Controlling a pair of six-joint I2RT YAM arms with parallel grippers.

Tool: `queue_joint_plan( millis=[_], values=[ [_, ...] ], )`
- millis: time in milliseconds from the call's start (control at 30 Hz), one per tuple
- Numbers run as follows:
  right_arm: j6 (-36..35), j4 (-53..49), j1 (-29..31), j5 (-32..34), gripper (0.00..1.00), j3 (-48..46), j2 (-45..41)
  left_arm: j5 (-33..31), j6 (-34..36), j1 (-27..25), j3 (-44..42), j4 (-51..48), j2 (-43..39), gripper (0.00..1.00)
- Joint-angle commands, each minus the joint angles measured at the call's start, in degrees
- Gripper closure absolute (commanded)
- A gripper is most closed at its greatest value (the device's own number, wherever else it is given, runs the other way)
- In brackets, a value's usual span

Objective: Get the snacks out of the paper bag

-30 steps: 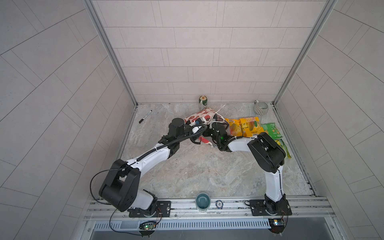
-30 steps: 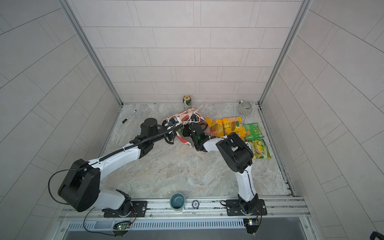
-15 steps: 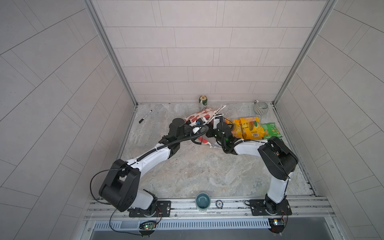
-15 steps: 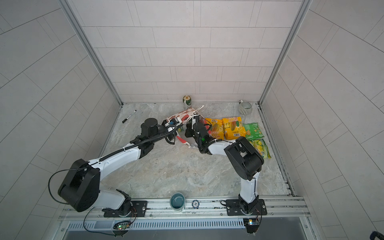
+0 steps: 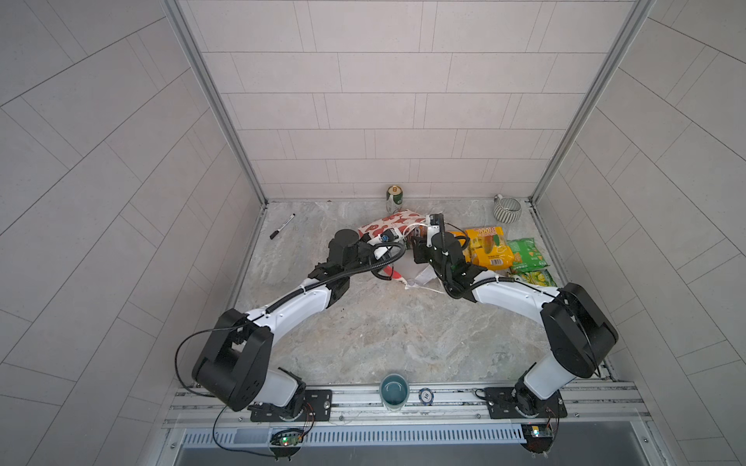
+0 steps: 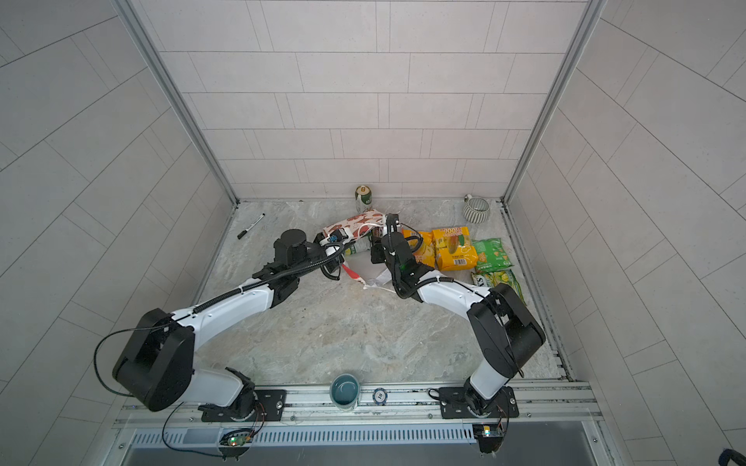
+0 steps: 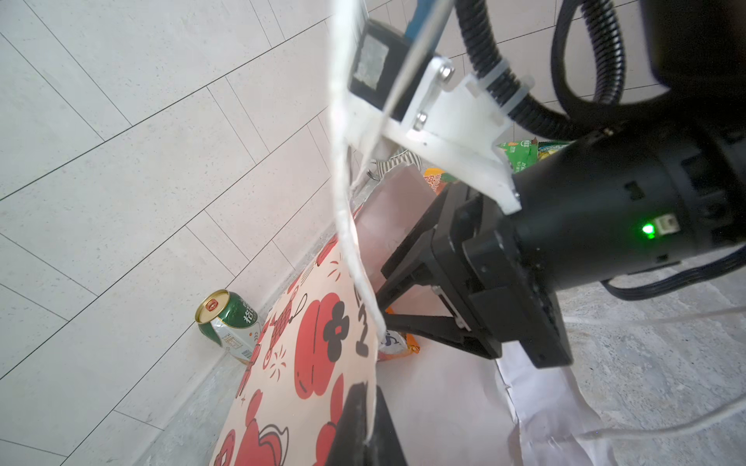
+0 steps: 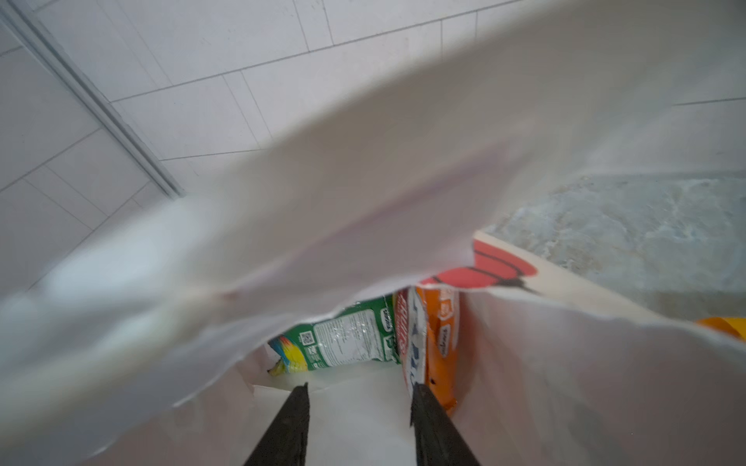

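on the tabletop [image 5: 383, 322], upper centre, the right gripper [image 8: 360, 387] is at the mouth of the paper bag [image 7: 306, 363], jaws newly parting for remaining snacks [image 8: 347, 343], left gripper [image 7: 369, 419] clenching its rim.

- Both top views look steeply down from high over the front rail [image 5: 452, 397], side by side, sharing the whole tabletop [image 5: 383, 322].
- The left wrist view sits close beside the paper bag [image 7: 306, 363], facing the back wall [image 7: 121, 161].
- The right wrist view peers past the right pincer [image 8: 360, 386] into the bag's mouth, very near.
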Motion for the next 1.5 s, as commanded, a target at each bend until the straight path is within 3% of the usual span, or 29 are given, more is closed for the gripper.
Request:
queue_joint_plan(
  millis=[0,300,633,833,933,1000,1233,1467],
  values=[
    [0.25,-5.49,0.39,5.68,0.54,1.14,0.86,0.17,0.03,-0.13,-0.61,-0.33,-0.76,1.00],
    [3.53,-6.19,0.42,8.56,0.49,3.84,6.55,0.50,0.21,-0.12,-0.68,-0.39,-1.11,1.00],
    [4.65,4.31,0.49,12.15,0.52,5.19,13.94,1.25,0.11,-0.12,-0.95,-0.31,-1.59,1.00],
    [6.29,2.60,0.03,12.69,0.64,8.84,17.94,1.29,0.16,-0.12,-1.12,-0.23,-1.97,1.00],
    [6.22,2.57,-0.28,11.25,0.82,9.50,18.78,0.97,0.33,-0.12,-1.24,-0.26,-2.14,1.00],
    [6.09,3.61,-0.39,10.78,0.88,8.91,18.53,0.76,0.33,-0.14,-1.27,-0.16,-2.17,1.00],
    [2.58,12.02,-0.40,4.95,0.95,4.15,14.48,-0.32,0.11,-0.12,-1.19,-0.14,-1.82,1.00],
    [1.25,13.09,-0.62,1.86,1.00,0.05,9.51,-2.18,0.25,-0.12,-1.24,-0.16,-1.79,1.00]
  ],
)
